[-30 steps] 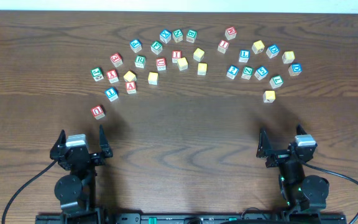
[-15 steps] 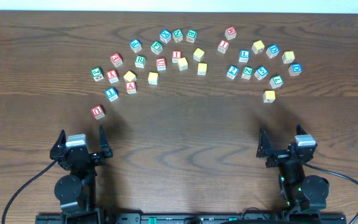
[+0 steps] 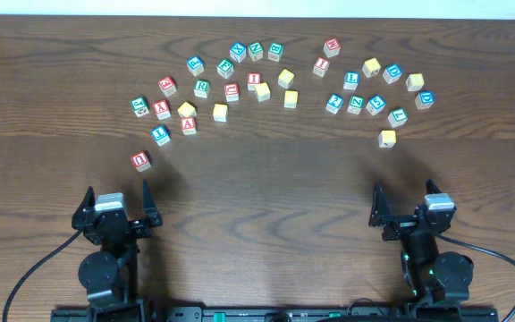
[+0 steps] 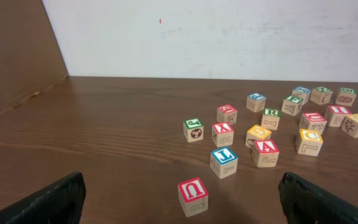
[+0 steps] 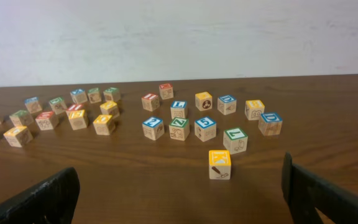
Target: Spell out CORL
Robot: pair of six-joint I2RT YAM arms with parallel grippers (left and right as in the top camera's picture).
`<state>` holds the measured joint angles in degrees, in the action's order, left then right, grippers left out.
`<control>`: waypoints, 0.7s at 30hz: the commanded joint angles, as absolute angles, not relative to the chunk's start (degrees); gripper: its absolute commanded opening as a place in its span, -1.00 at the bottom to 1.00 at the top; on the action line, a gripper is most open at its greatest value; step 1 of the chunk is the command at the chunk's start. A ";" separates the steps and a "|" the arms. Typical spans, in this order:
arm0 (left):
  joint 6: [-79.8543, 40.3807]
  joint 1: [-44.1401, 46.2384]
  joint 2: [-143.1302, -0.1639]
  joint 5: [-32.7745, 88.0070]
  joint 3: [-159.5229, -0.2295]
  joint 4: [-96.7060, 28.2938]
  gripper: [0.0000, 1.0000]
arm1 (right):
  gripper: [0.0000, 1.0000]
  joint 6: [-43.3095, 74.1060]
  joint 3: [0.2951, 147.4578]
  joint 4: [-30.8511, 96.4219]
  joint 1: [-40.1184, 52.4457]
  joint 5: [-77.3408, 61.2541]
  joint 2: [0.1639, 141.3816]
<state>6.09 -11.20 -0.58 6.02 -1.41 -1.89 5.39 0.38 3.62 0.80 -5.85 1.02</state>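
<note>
Many small wooden letter cubes lie scattered in an arc across the far half of the table. The green R cube (image 3: 202,88) sits in the left cluster and also shows in the left wrist view (image 4: 271,117). The blue L cube (image 3: 351,80) sits in the right cluster, seen too in the right wrist view (image 5: 179,109). Several yellow-topped cubes, such as one (image 3: 220,112) and another (image 3: 263,91), show no letter on top; I cannot tell which carry C and O. My left gripper (image 3: 116,195) (image 4: 166,205) and right gripper (image 3: 405,201) (image 5: 179,186) are open, empty, near the front edge.
A red U cube (image 3: 141,160) (image 4: 192,196) lies closest to my left gripper. A lone yellow-topped cube (image 3: 387,138) (image 5: 219,163) lies closest to my right gripper. Bare wood table (image 3: 266,188) spans between the cubes and the grippers. A white wall stands behind the table.
</note>
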 commanded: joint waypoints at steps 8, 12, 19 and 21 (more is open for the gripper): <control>6.81 -11.18 -0.27 6.37 -0.23 -3.33 0.95 | 0.98 4.58 0.32 3.79 0.45 -4.12 0.89; 5.13 -11.18 -0.27 6.39 -0.40 -3.16 0.95 | 0.99 4.19 0.32 3.44 0.45 -2.04 0.89; 5.08 -11.18 -1.87 6.42 -3.11 -3.14 0.96 | 0.99 4.21 0.95 2.76 0.47 -3.84 0.89; 5.08 -11.18 -4.05 6.42 -4.82 -3.16 0.96 | 0.99 4.19 1.76 2.83 0.47 -3.84 0.91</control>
<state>5.80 -11.20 -1.63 6.02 -1.83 -2.44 4.93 0.38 2.96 0.80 -3.29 1.02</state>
